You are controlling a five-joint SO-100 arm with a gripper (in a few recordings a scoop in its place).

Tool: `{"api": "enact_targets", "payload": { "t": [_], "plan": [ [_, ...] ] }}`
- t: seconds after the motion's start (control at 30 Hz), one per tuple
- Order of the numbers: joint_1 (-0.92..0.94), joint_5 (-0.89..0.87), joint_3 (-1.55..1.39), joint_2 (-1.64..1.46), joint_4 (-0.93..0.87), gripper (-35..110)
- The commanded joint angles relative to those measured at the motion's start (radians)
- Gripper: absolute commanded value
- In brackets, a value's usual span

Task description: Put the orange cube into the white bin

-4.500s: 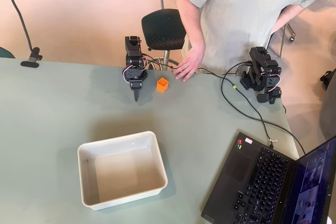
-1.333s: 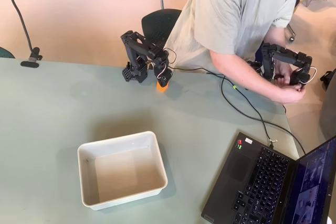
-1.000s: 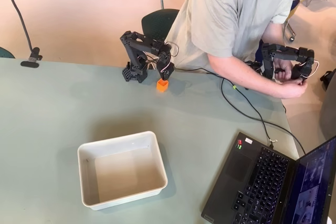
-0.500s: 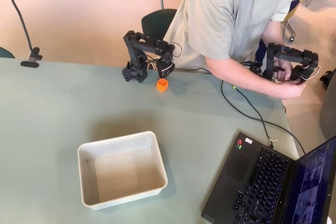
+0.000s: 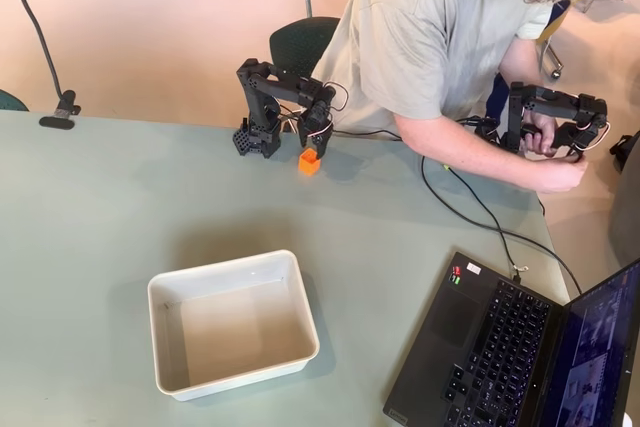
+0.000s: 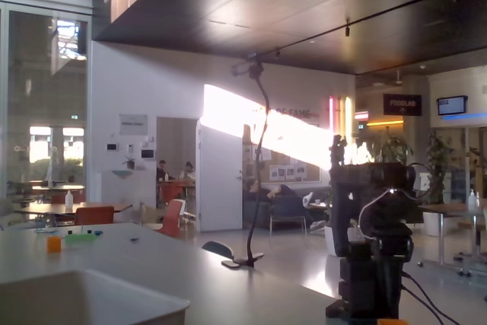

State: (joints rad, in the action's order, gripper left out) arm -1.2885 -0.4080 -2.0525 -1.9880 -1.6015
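A: Where is the gripper [image 5: 313, 143] compared with half a second ago?

B: Lower. In the overhead view it has dropped from just behind the orange cube [image 5: 309, 161] to right on top of its far edge, so the black fingers now overlap the cube. The cube has not shifted; it sits on the table [image 5: 120, 207] near the far edge, just in front of the arm's base.

A: Is it gripped yet?

B: Not yet. From above, the jaws look open, not pinched on the cube. In the fixed view the arm [image 6: 371, 226] stands at the right with only an orange sliver at the bottom edge.

A: And the white bin [image 5: 233, 322]?

B: Empty, well apart from the cube, toward the near side of the table. A person leans in behind the table, and a laptop [image 5: 520, 347] sits at the right.

A: So what does the drop mean?

B: I'd judge the approach is ending and the grasp is next; lifting and carrying to the bin remain.
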Motion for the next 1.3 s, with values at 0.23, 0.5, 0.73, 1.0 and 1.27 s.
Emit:
{"api": "enact_targets", "payload": {
  "t": [0.23,0.5,0.73,1.0,1.27],
  "plan": [
    [-0.018,-0.002,0.023,0.005,0.009,43],
    [-0.018,-0.037,0.038,0.187,0.012,43],
    [-0.020,-0.071,0.041,0.236,0.012,43],
    [-0.084,-0.058,0.043,0.236,0.012,43],
    [-0.137,-0.069,0.044,0.236,0.084,43]
  ]
}}
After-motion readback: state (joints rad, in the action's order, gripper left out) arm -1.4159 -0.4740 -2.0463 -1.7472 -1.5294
